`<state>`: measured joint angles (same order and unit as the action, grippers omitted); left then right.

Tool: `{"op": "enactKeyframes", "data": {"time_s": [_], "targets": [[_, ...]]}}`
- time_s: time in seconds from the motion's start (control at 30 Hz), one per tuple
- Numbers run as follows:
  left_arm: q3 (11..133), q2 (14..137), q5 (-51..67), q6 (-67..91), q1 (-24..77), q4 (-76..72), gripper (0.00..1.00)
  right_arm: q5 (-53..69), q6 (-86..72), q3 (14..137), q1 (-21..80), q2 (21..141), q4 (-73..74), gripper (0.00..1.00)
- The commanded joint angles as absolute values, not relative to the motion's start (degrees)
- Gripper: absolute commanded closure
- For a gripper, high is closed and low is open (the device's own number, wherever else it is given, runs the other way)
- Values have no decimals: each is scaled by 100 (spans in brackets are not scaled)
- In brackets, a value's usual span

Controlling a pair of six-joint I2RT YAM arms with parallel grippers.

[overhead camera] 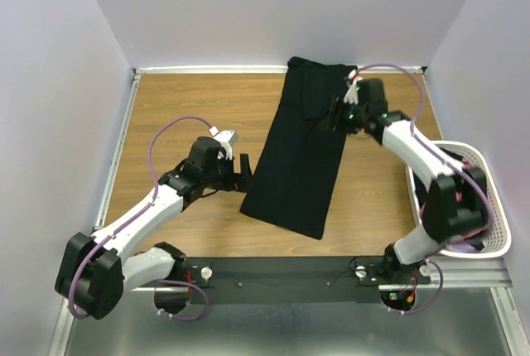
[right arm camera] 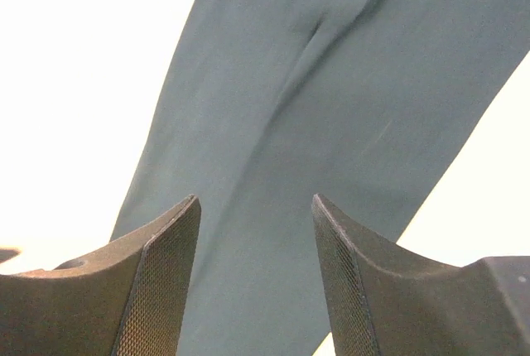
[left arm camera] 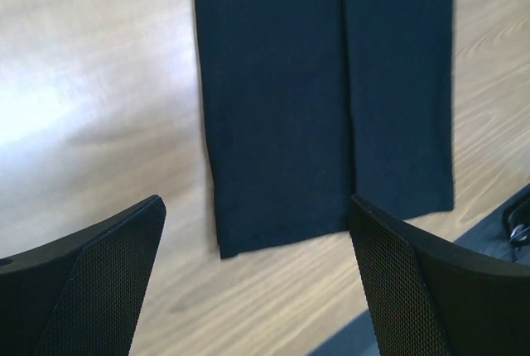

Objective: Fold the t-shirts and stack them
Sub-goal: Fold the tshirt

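The black t-shirt lies on the wooden table as a long narrow strip, running from the far edge toward the near middle. My left gripper is open and empty, just left of the strip's near end; the left wrist view shows the shirt's hem ahead of the fingers. My right gripper is open and empty above the strip's far right part; the right wrist view shows the cloth below the fingers. Some salmon-red cloth is partly in view in the basket.
A white mesh basket stands at the table's right edge, partly behind the right arm. A black rail runs along the near edge. White walls enclose the table at the left, back and right.
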<state>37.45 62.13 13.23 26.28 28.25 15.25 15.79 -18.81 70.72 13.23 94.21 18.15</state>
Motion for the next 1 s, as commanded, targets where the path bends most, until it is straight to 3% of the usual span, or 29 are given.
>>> {"op": "enactKeyframes", "data": {"time_s": [0.0,0.33,0.57,0.73,0.97], "targets": [[3946,6380,862,2839,3128,2100,2,-156,-2802,6031,2553,8510,3417,35],[4157,6811,387,3023,3691,2452,2,-501,-5273,4070,4674,6794,4535,36],[4175,7146,220,3085,3867,2426,6,-369,-5423,3946,4807,7171,4439,37],[4140,7251,176,3129,3902,2347,7,-272,-5388,3911,4878,7506,4166,48],[4184,7391,132,3164,3990,2294,8,-246,-5379,3937,4983,7716,4043,54]]}}
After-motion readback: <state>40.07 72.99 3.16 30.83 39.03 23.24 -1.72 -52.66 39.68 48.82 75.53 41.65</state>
